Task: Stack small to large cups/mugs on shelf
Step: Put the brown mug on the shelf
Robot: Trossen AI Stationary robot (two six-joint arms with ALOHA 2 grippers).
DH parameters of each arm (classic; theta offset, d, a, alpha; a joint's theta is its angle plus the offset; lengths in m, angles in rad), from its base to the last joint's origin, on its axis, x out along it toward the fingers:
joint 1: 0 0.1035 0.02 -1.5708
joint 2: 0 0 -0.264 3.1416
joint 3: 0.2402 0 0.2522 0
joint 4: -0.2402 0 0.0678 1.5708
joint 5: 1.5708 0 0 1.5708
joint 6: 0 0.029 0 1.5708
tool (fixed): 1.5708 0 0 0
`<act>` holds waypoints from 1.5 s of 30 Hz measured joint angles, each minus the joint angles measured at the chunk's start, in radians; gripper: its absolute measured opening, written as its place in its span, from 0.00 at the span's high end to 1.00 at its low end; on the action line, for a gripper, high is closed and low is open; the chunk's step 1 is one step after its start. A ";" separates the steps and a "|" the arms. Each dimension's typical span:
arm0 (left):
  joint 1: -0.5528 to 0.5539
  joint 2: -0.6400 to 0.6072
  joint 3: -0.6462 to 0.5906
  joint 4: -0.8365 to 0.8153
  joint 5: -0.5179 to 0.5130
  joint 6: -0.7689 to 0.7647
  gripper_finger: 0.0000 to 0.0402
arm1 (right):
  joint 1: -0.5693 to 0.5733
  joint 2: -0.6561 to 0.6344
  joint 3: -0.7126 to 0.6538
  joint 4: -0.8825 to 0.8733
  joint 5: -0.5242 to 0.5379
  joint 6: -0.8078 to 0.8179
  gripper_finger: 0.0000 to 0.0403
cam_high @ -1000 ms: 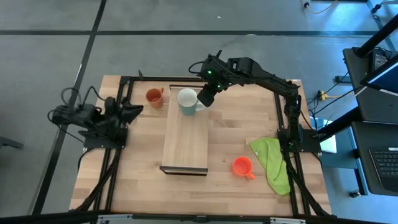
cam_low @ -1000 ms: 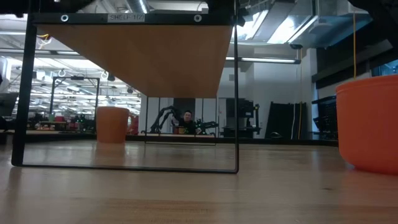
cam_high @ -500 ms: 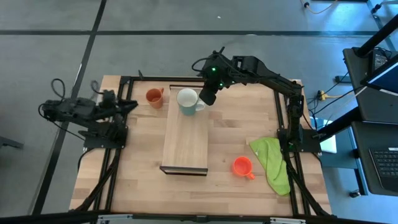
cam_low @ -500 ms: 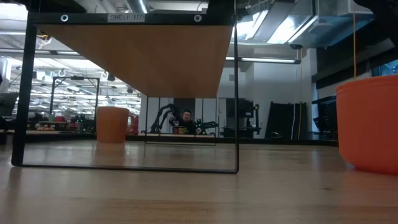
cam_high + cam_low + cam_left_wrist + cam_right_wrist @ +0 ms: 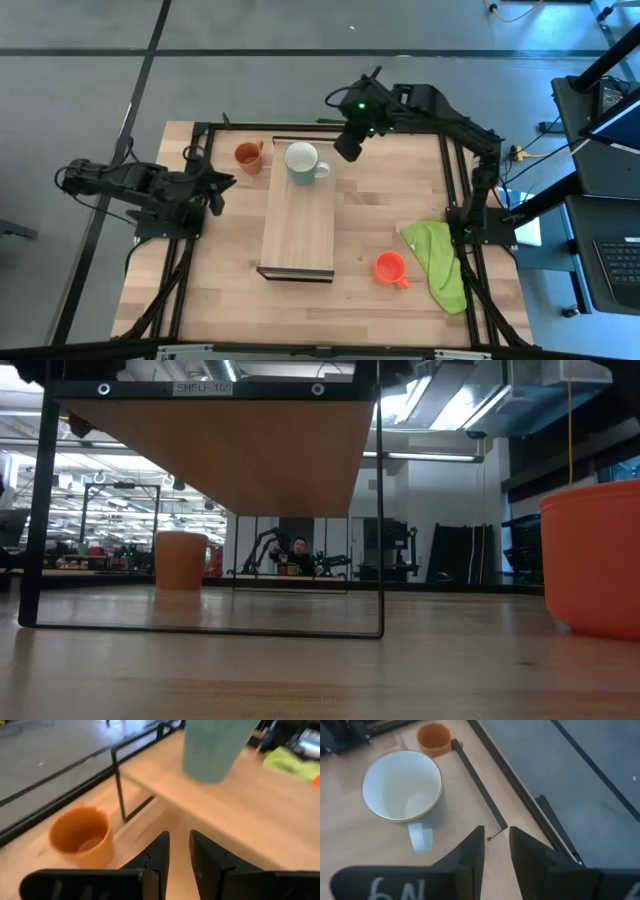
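Note:
The teal mug [image 5: 302, 160] [image 5: 402, 780] stands upright on the far end of the light-wood shelf [image 5: 298, 225], its handle [image 5: 421, 839] toward the table's right. My right gripper [image 5: 349, 149] [image 5: 495, 831] hovers just right of it, fingers nearly together, touching nothing. The brownish-orange mug [image 5: 248, 157] [image 5: 82, 837] stands on the table left of the shelf. My left gripper [image 5: 218, 184] [image 5: 179, 837], fingers nearly together, points at it from the left. The small orange-red mug [image 5: 390, 267] [image 5: 592, 555] stands on the table near the shelf's near right corner.
A green cloth [image 5: 437, 260] lies by the table's right edge beside the small mug. Black frame rails [image 5: 190, 250] run along both table sides. The shelf stands raised on thin black legs [image 5: 380, 510]. A person [image 5: 298, 550] sits far off in the room behind.
My right gripper has drawn back from the teal mug toward the table's right and far edge; the mug stays upright on the shelf. My left arm has unfolded from the left edge, swinging its gripper toward the brownish-orange mug.

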 joint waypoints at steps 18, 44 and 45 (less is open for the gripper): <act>0.322 0.211 0.198 -0.099 0.292 0.450 0.83 | 0.000 -0.107 0.001 0.011 0.036 -0.078 0.77; 0.718 0.637 0.394 -0.185 0.492 0.986 0.83 | 0.000 -0.140 0.000 -0.079 0.052 -0.078 0.77; 0.734 0.639 0.394 -0.186 0.505 0.997 0.83 | 0.000 -0.140 0.000 -0.083 0.052 -0.079 0.77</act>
